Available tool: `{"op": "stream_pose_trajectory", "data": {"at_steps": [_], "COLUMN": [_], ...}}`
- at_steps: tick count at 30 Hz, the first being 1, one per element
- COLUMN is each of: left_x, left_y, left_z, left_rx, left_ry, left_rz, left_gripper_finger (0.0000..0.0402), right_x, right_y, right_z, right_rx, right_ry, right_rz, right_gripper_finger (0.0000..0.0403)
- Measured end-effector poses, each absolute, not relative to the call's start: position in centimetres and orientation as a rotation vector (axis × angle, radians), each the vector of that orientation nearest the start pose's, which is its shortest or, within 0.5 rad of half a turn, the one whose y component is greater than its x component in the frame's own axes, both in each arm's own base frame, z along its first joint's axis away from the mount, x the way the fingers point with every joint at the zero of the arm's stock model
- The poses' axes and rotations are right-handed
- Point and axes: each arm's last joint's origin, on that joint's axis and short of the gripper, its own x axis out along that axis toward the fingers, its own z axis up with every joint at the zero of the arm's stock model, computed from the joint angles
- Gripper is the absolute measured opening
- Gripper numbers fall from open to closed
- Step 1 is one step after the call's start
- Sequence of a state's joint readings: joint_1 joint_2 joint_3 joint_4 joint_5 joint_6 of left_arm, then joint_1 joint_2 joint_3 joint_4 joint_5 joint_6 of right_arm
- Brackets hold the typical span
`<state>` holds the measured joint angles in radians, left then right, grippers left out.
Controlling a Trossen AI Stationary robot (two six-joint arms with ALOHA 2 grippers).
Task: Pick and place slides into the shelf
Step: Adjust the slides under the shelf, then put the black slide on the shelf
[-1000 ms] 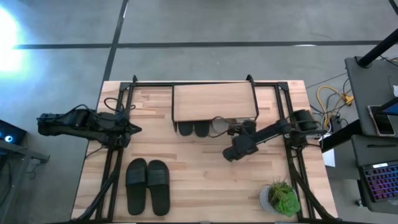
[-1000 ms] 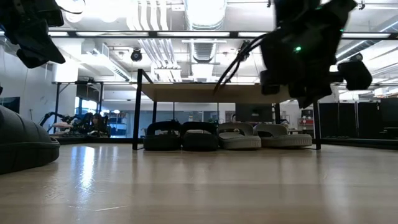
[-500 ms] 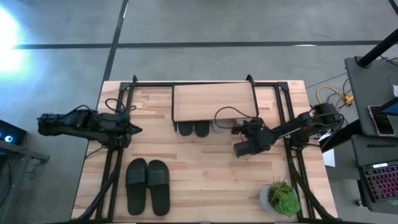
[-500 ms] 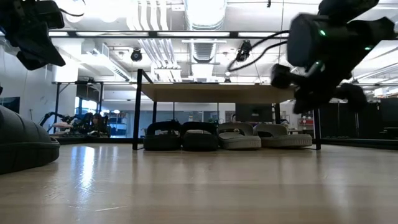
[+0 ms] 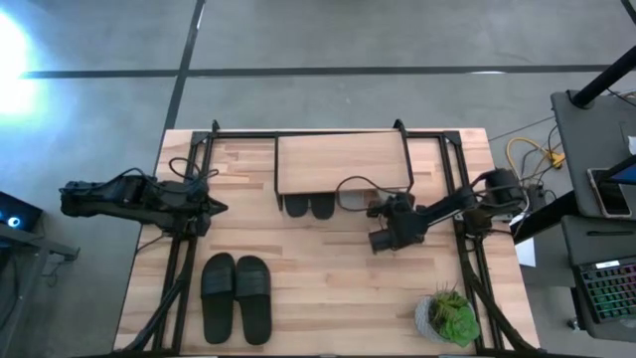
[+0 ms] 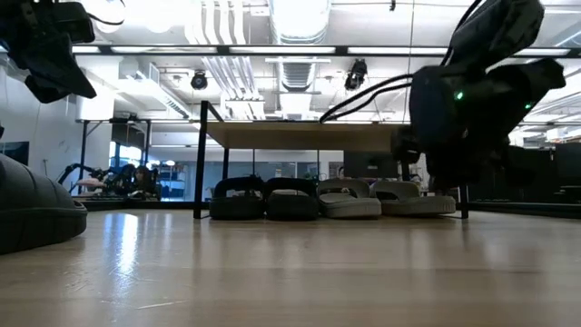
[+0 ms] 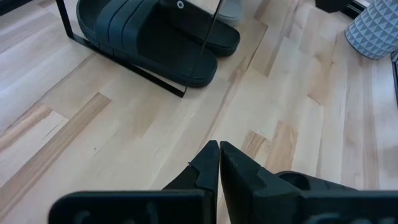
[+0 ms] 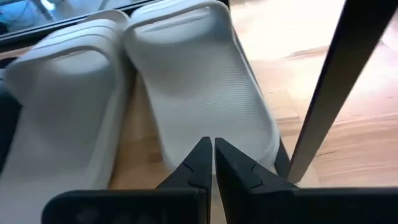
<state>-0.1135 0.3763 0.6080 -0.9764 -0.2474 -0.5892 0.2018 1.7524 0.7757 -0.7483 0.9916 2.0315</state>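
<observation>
The shelf [image 5: 343, 162] stands at the table's far middle, and four slides sit under its plank [image 6: 309, 136]. Two are black slides [image 6: 263, 198] and two are light grey slides [image 6: 377, 200]. Another black pair [image 5: 237, 296] lies flat near the table's left near corner. My right gripper [image 8: 209, 147] is shut and sits in front of the shelf's right end [image 5: 378, 212]. Its tips show over the heel of the right-hand grey slide [image 8: 199, 81]. My left gripper [image 7: 219, 148] is shut and waits above the table's left side [image 5: 214, 207], with the black slides [image 7: 155, 37] ahead of it. My right gripper's shut fingertips [image 8: 200, 155] slant down toward the shelf from the table's near right, over the heel end of the right-hand grey slide [image 8: 249, 155]. I cannot tell whether they touch it. The slide lies flat under the shelf.
The shelf's thin black right leg [image 8: 329, 81] stands just beside the grey slide. A potted green plant [image 5: 452, 316] sits at the table's near right corner. Bare wood [image 5: 328, 288] lies between the black pair and the plant. Cables [image 5: 353, 187] loop from the right arm near the shelf.
My right gripper drew back from the shelf's front toward the table's right edge, then came a little way back toward the shelf and lower. The grey slide heel that showed beyond the plank in the high view still shows there.
</observation>
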Motion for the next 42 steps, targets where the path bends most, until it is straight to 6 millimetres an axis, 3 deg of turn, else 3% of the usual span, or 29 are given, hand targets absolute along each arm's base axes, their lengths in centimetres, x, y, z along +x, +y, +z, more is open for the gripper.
{"op": "stream_pose_trajectory", "data": {"at_steps": [16,26,37,42], "left_x": [7.2,7.2,7.2,7.2], "left_y": [-0.1,-0.1,-0.1,-0.1], "left_z": [24.9,25.0,25.0,25.0], "left_rx": [-0.428,-0.419,-0.415,-0.415], "left_ry": [0.654,0.655,0.656,0.657], "left_rz": [0.337,0.333,0.323,0.322], "left_gripper_finger": [0.0,0.0,0.0,0.0], "right_x": [25.0,26.1,29.7,29.7], "right_y": [-0.3,-0.3,0.2,0.3], "right_z": [10.6,9.0,11.1,11.7], "right_rx": [0.581,0.597,0.601,0.597], "right_ry": [0.315,0.403,0.483,0.48], "right_rz": [-1.587,-1.547,-1.423,-1.457], "right_gripper_finger": [0.0013,0.0013,0.0013,0.0013]}}
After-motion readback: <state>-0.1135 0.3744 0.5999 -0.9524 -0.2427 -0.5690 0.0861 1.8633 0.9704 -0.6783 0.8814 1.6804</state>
